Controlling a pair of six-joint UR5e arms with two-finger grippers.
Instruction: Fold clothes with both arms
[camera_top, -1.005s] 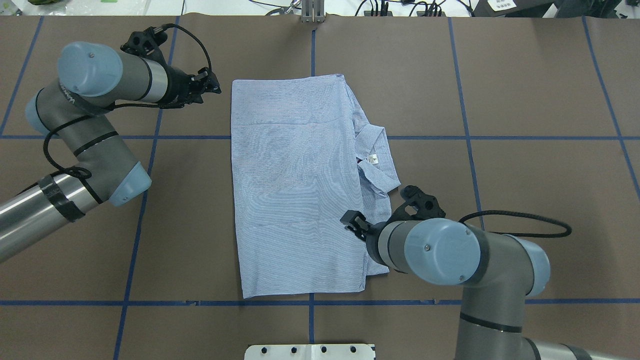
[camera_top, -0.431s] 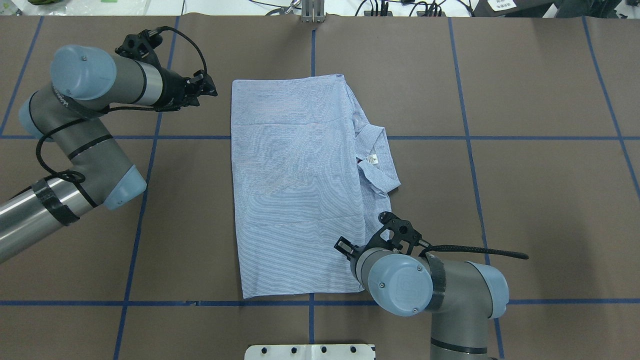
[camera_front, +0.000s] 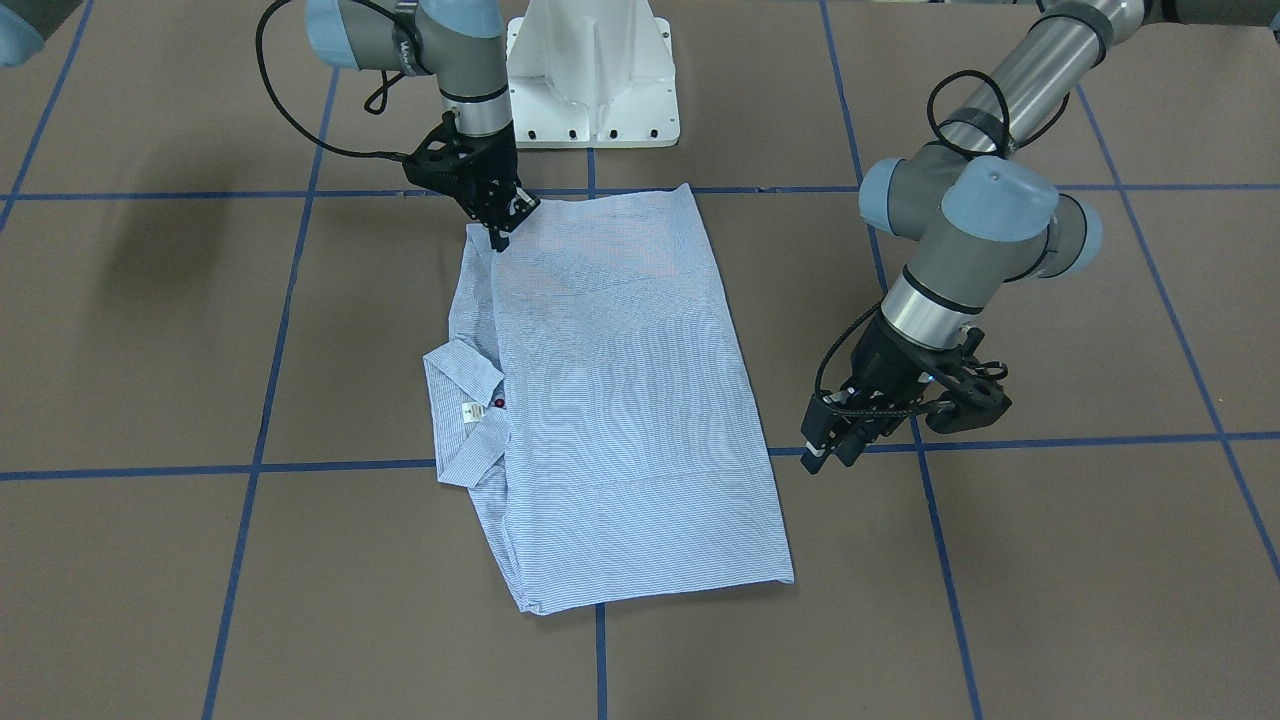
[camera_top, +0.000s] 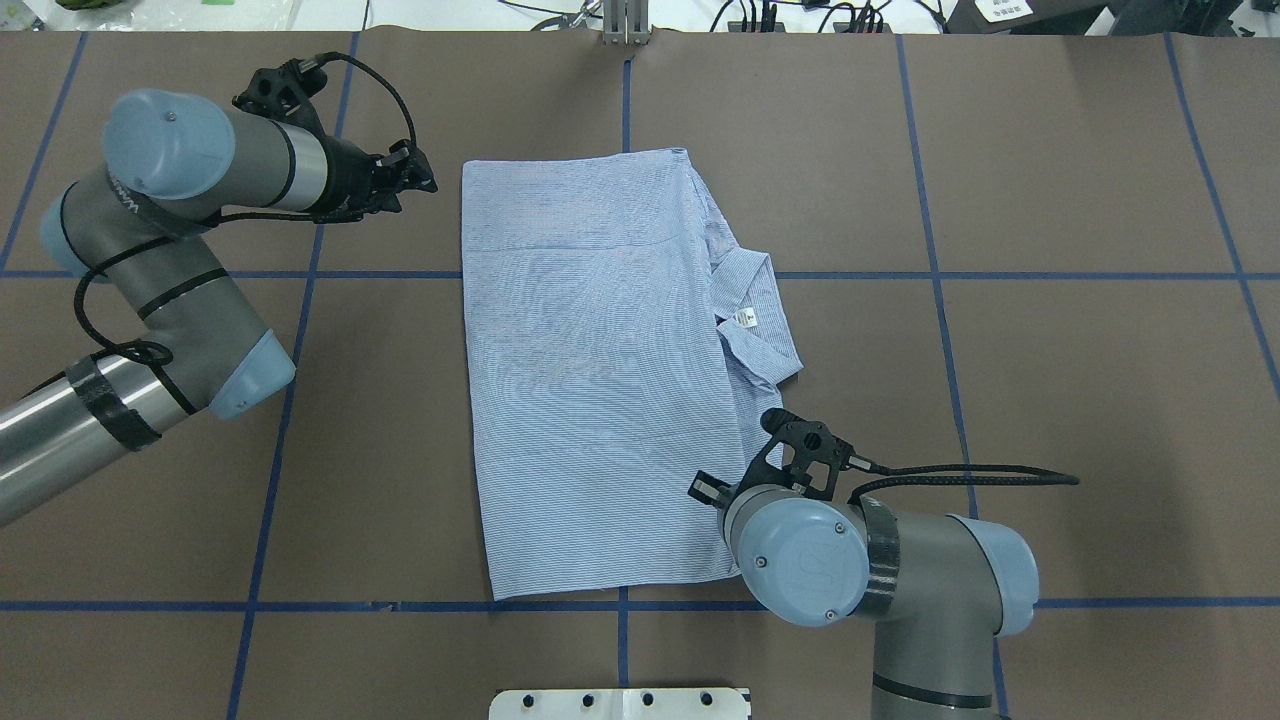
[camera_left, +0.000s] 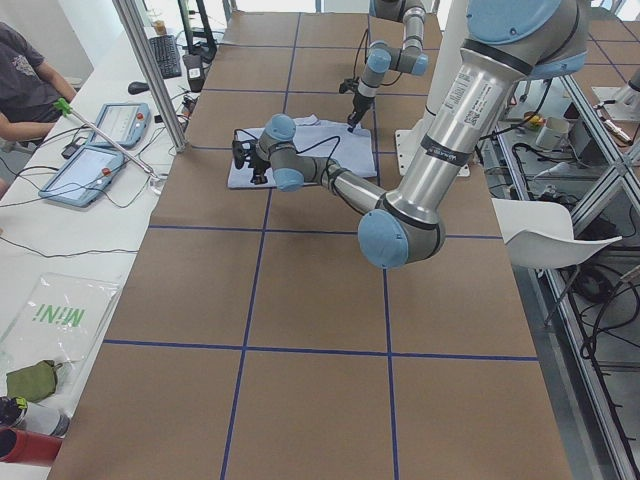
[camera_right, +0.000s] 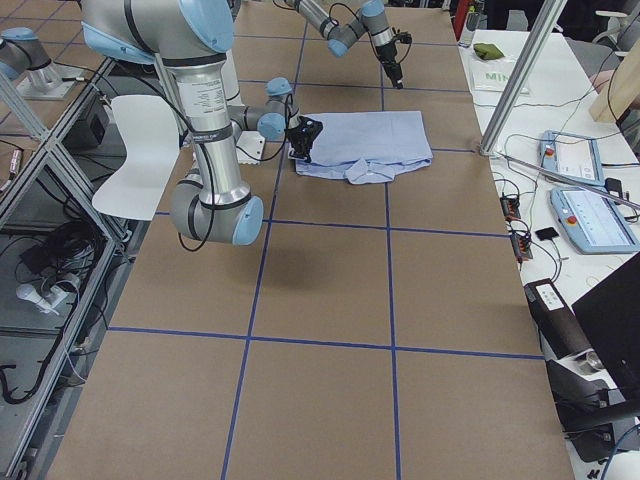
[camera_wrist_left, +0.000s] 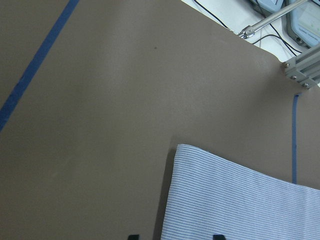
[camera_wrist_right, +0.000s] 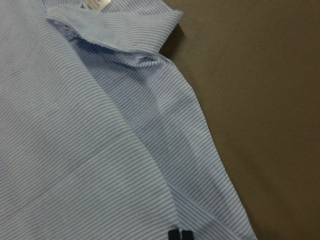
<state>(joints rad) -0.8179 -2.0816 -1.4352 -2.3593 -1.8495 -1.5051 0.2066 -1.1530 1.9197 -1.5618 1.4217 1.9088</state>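
The light blue striped shirt (camera_top: 590, 370) lies folded into a long rectangle on the brown table. Its collar (camera_top: 755, 310) and white label stick out on the right side. My left gripper (camera_top: 425, 180) hovers open just off the shirt's far left corner. In the left wrist view that corner (camera_wrist_left: 240, 200) lies ahead of the two spread fingertips. My right gripper (camera_front: 500, 235) points down at the shirt's corner nearest the robot, on the collar side. In the right wrist view its fingertips (camera_wrist_right: 180, 235) are pressed together over the fabric (camera_wrist_right: 100, 140). I see no cloth between them.
Blue tape lines (camera_top: 930, 275) divide the brown table into squares. The white pedestal base (camera_front: 590, 70) stands at the robot's edge. A metal post (camera_top: 625, 25) rises at the far edge. A side table with tablets (camera_left: 100, 150) and a seated person (camera_left: 25, 80) lies beyond.
The right arm has swung its gripper along the shirt's collar-side edge toward the near corner and turned its wrist. The left arm shifted only slightly. The shirt has barely moved.
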